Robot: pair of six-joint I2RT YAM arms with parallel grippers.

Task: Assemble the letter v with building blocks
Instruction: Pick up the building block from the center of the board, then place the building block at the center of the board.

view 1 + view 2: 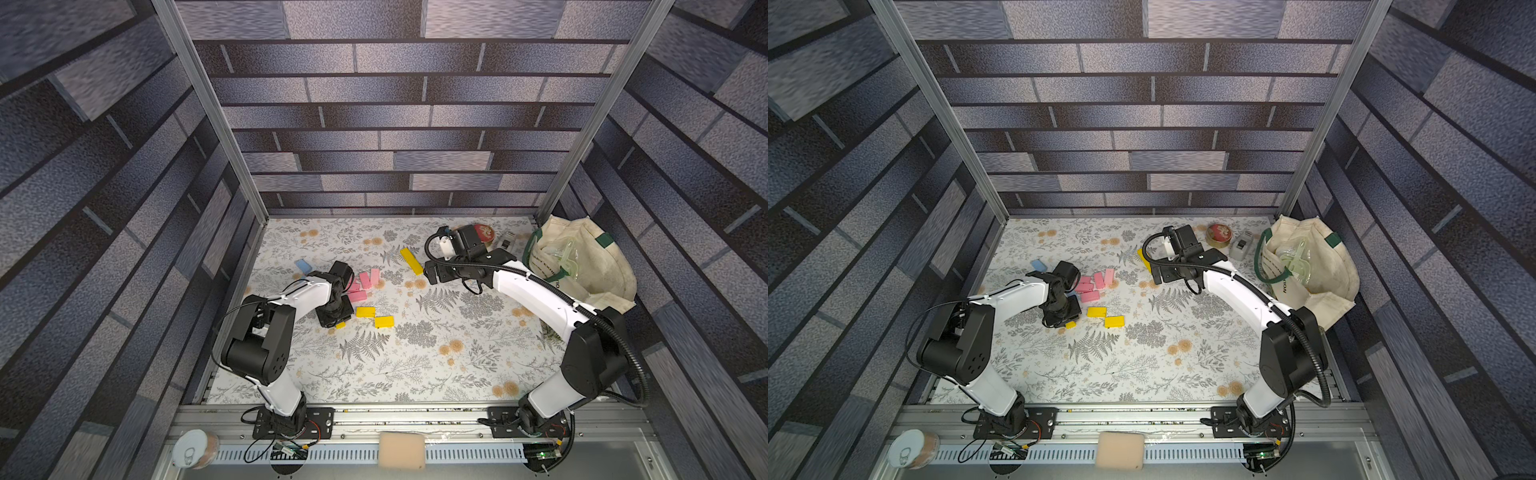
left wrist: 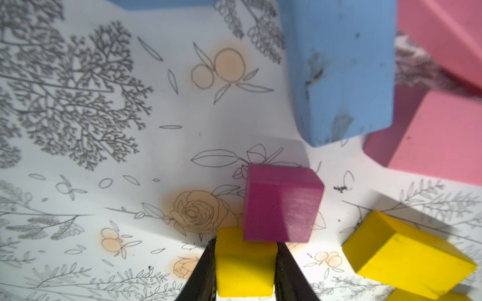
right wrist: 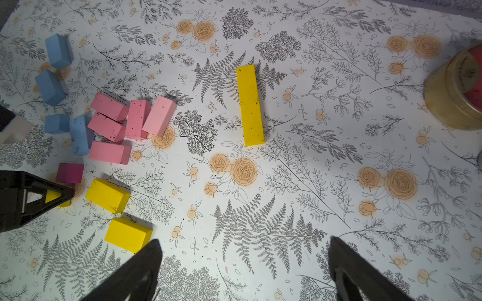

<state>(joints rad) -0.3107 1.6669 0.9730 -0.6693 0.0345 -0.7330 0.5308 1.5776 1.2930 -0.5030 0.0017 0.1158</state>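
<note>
Yellow matte brick (image 2: 245,268) between black fingers (image 2: 203,273)

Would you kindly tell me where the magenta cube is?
In the left wrist view, the magenta cube lies just past the yellow block in the left gripper, near a blue block.

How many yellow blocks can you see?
5 yellow blocks: two end to end, set apart; two loose beside the left tool; one gripped in it; others may be hidden.
</note>
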